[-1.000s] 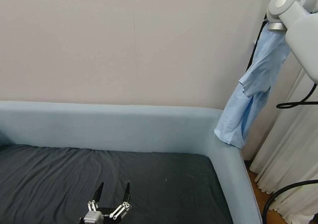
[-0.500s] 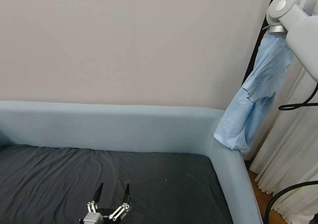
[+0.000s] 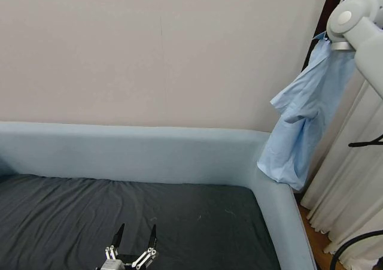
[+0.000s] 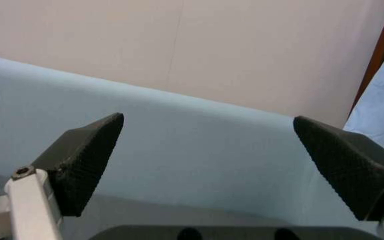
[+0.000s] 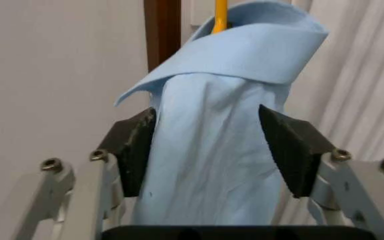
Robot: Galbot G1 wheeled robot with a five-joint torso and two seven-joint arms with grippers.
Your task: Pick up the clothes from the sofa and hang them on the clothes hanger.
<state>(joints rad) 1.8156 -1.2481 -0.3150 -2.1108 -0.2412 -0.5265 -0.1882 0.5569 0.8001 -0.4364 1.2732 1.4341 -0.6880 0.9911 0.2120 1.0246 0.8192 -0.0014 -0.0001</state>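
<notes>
A light blue shirt (image 3: 305, 114) hangs at the right end of the sofa, off the cushion, its lower hem brushing the sofa's corner. My right arm (image 3: 350, 18) reaches to it high at the top right. In the right wrist view my right gripper (image 5: 212, 145) is opening around the shirt (image 5: 212, 165) just below the collar, with a pad on either side. A yellow hanger hook (image 5: 220, 12) rises out of the collar. My left gripper (image 3: 135, 247) hovers open and empty over the dark seat cushion; its fingers (image 4: 88, 160) face the sofa back.
The sofa has a pale blue backrest (image 3: 131, 153) and right armrest (image 3: 281, 216) around a dark grey cushion (image 3: 72, 216). A plain wall stands behind it. White curtains (image 3: 353, 186) and a dark wooden post (image 3: 320, 24) are at the right, with black cables trailing from my arm.
My right arm has moved right with the shirt. The shirt has swung, and its sleeve now flares out to the left. The left gripper sits slightly lower.
</notes>
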